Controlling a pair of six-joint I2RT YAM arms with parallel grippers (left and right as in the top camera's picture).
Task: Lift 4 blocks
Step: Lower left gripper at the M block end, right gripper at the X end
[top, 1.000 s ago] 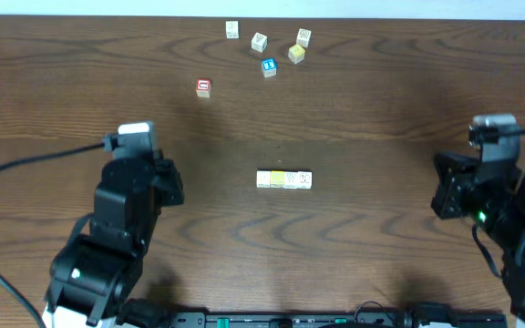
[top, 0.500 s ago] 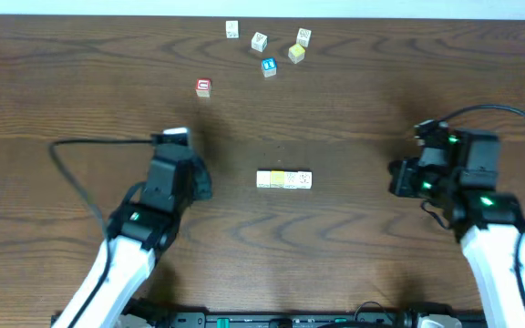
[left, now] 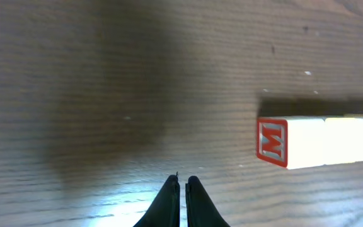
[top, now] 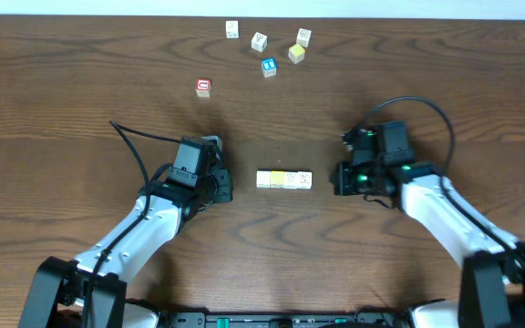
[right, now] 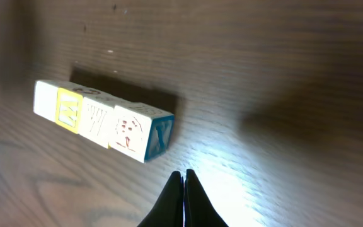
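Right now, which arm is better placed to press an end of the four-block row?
Right, marginally: the right end effector, shut, sits closer to the row of blocks and nearly level with it; the left end effector looks offset.

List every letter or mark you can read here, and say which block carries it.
"M", red, on the end face of the left end block.
"X", blue, on the end face of the right end block.
A pale "W" or "M", unclear which, on the yellow block.
Marks on the loose cubes at the far edge: too small to read.
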